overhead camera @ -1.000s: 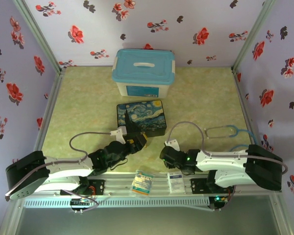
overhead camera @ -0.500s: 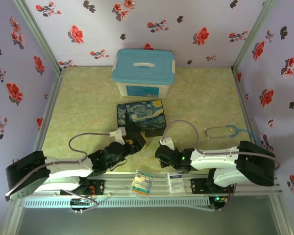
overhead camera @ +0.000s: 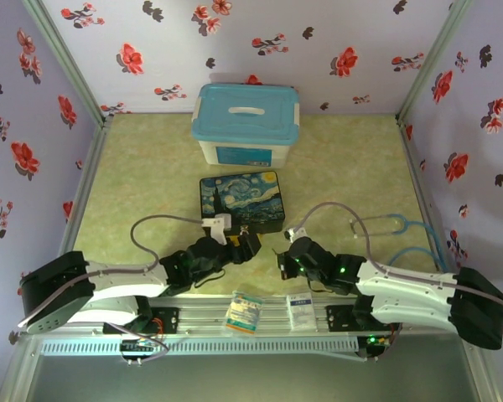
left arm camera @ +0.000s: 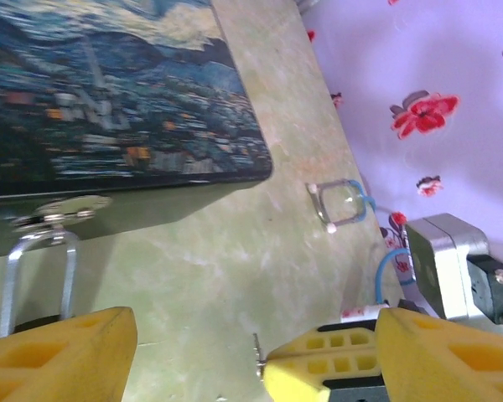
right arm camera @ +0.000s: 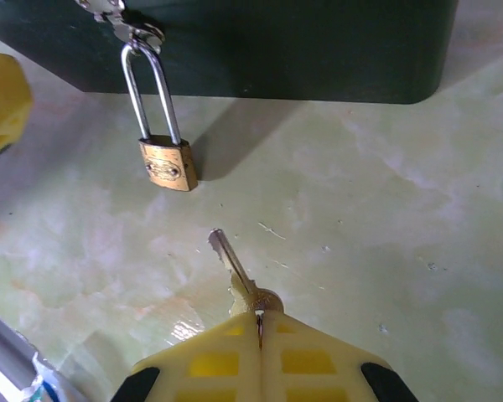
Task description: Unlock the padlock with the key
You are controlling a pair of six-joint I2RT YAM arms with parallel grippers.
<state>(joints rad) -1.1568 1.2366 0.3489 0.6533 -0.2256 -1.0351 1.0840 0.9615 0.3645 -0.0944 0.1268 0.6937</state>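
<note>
The brass padlock (right arm camera: 168, 163) lies on the table in front of the painted box (overhead camera: 241, 201). Its silvery shackle (right arm camera: 151, 88) is hooked through the box's clasp (right arm camera: 121, 21). My right gripper (right arm camera: 260, 322) is shut on the head of the small silvery key (right arm camera: 235, 264). The key's blade points at the padlock from a short gap away. My left gripper (overhead camera: 245, 243) is open beside the padlock. In the left wrist view, the shackle (left arm camera: 35, 276) drops behind one of its yellow fingers (left arm camera: 59, 352). The key tip (left arm camera: 256, 347) shows between its fingers.
A white container with a blue lid (overhead camera: 246, 124) stands behind the box. A stethoscope (overhead camera: 390, 226) lies at the right. Two small cards (overhead camera: 245, 311) sit on the front rail. Flowered walls close in the table on three sides.
The right arm has stretched out, with its elbow swung right and the gripper turned toward the box front. The left gripper has shifted slightly right, closer to the box.
</note>
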